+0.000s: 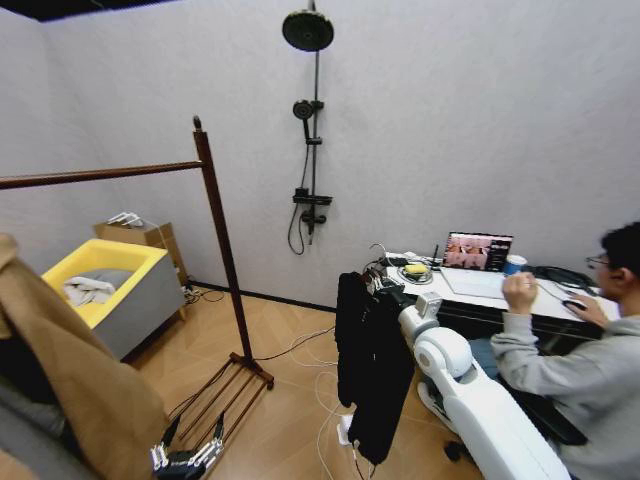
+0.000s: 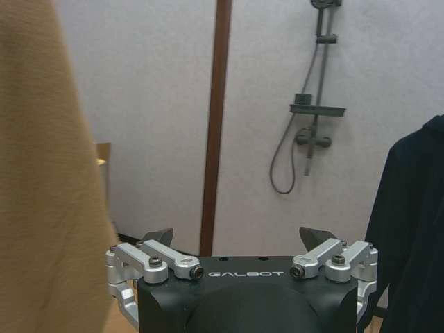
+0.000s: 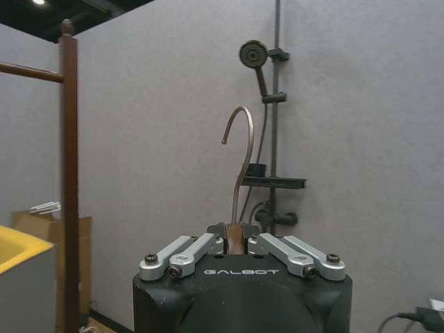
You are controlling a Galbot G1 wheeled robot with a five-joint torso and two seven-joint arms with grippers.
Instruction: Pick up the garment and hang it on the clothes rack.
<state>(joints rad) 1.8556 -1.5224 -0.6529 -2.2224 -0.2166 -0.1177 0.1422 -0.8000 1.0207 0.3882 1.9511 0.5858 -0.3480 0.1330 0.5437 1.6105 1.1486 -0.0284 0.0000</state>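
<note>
The garment (image 1: 372, 375), a long black coat, hangs down from a hanger held up by my right gripper (image 1: 378, 284), in front of the desk. In the right wrist view that gripper (image 3: 234, 234) is shut on the hanger's neck, and its metal hook (image 3: 241, 156) rises upright above the fingers. The clothes rack (image 1: 222, 255) stands to the left, its dark wooden top bar (image 1: 100, 173) running leftward from the knobbed post (image 3: 67, 173). My left gripper (image 1: 188, 459) hangs low near the rack's slatted base and is open (image 2: 237, 239) with nothing in it. It faces the post (image 2: 216, 125), with the garment (image 2: 409, 229) off to one side.
A tan coat (image 1: 70, 370) hangs on the rack at the near left, close beside my left gripper (image 2: 41, 173). A yellow-rimmed bin (image 1: 105, 285) and a cardboard box (image 1: 140, 235) stand behind. A shower fixture (image 1: 308, 130) is on the wall. A person sits at the desk (image 1: 470, 290). Cables lie on the floor.
</note>
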